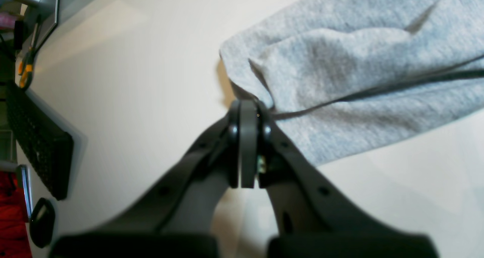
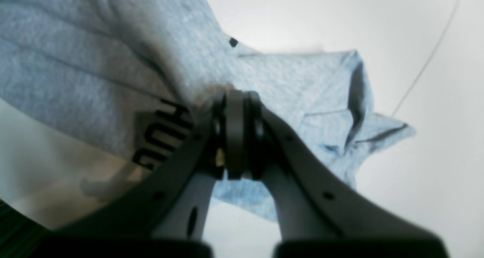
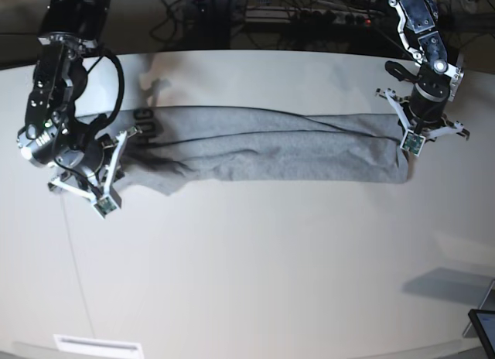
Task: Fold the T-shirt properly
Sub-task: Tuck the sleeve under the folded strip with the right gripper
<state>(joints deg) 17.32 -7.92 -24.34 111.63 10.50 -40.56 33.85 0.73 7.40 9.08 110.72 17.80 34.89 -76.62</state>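
Mid-fold: the T-shirt lay stretched across the surface; left gripper and right gripper each clamped an end; next, likely letting go of both ends.

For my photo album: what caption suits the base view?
Two pincers, left and right, hold a grey T-shirt stretched across a white table.

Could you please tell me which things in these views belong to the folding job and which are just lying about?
Job:
T-shirt
left gripper, shut on its edge
right gripper, shut on the cloth

Lying about:
keyboard
mouse
cable
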